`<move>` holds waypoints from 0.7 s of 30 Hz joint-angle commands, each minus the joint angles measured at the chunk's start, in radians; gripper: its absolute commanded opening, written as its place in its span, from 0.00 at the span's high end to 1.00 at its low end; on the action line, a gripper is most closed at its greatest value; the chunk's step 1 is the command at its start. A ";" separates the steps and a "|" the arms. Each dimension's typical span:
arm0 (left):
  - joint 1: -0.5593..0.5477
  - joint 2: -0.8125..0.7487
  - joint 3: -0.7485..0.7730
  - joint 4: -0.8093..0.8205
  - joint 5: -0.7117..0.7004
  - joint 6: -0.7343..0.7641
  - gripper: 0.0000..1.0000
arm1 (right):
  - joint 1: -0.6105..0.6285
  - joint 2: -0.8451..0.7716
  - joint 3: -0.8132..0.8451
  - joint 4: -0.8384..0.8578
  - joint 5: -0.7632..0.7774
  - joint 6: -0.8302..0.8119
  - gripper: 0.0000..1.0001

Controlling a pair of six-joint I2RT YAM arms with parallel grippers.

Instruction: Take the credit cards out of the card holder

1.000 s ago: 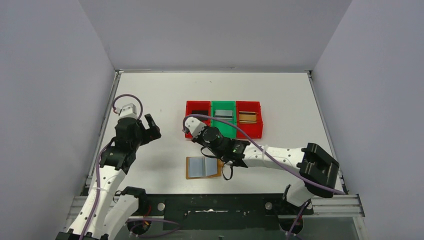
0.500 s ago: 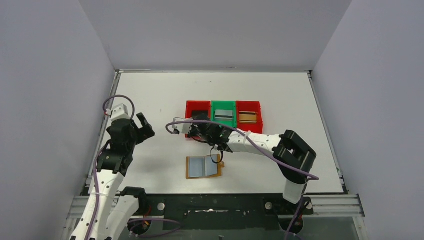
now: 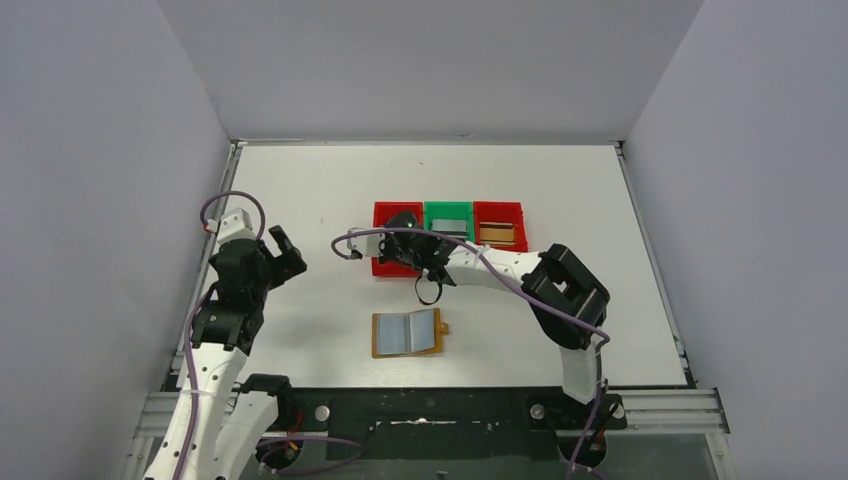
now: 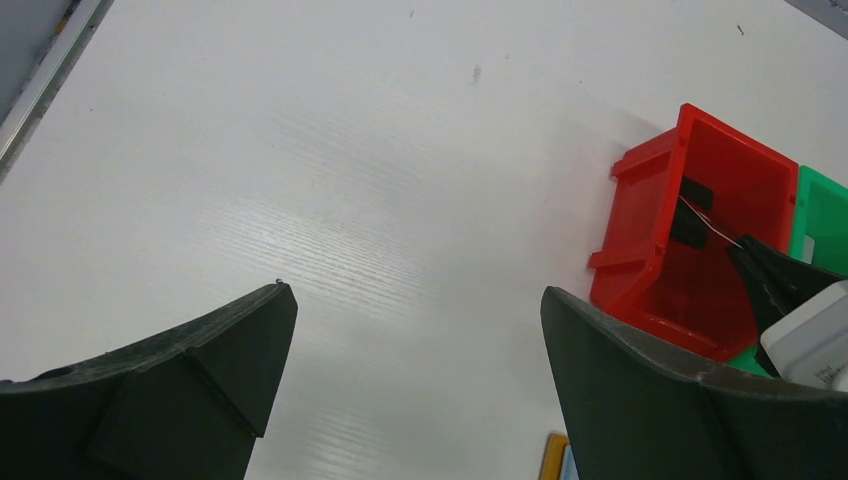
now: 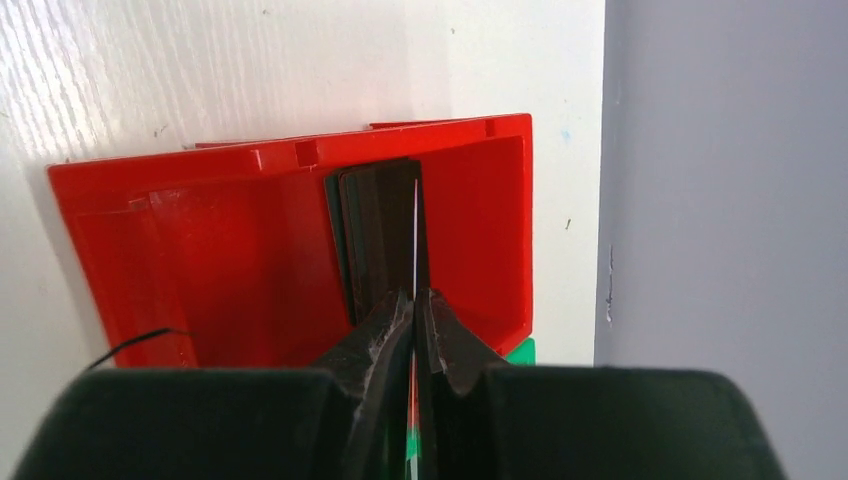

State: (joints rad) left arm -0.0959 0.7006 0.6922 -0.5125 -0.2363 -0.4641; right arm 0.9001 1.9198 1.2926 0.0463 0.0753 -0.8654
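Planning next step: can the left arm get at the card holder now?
Probably yes: left gripper is open, empty; the card holder lies open with nothing between them; right gripper holds a card at the red bin.

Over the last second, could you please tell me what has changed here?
The right gripper, shut on a card, dipped lower at the left red bin. The left gripper drifted slightly left, open. The holder, green bin and right red bin stayed put.

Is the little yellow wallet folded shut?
No, the card holder lies spread open and flat, with its pale blue-grey inside facing up.
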 commanded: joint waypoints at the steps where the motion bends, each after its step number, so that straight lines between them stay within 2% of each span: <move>1: 0.009 -0.017 0.023 0.038 -0.018 -0.002 0.04 | -0.018 0.042 0.064 0.050 -0.003 -0.043 1.00; 12: 0.013 -0.015 0.021 0.042 -0.007 -0.001 0.04 | -0.046 0.137 0.115 0.087 0.017 -0.072 0.98; 21: 0.015 -0.016 0.020 0.042 -0.007 -0.001 0.04 | -0.062 0.146 0.110 0.111 -0.006 -0.057 0.95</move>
State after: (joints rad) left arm -0.0895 0.6949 0.6922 -0.5121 -0.2394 -0.4644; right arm 0.8486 2.0743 1.3643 0.0959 0.0666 -0.9237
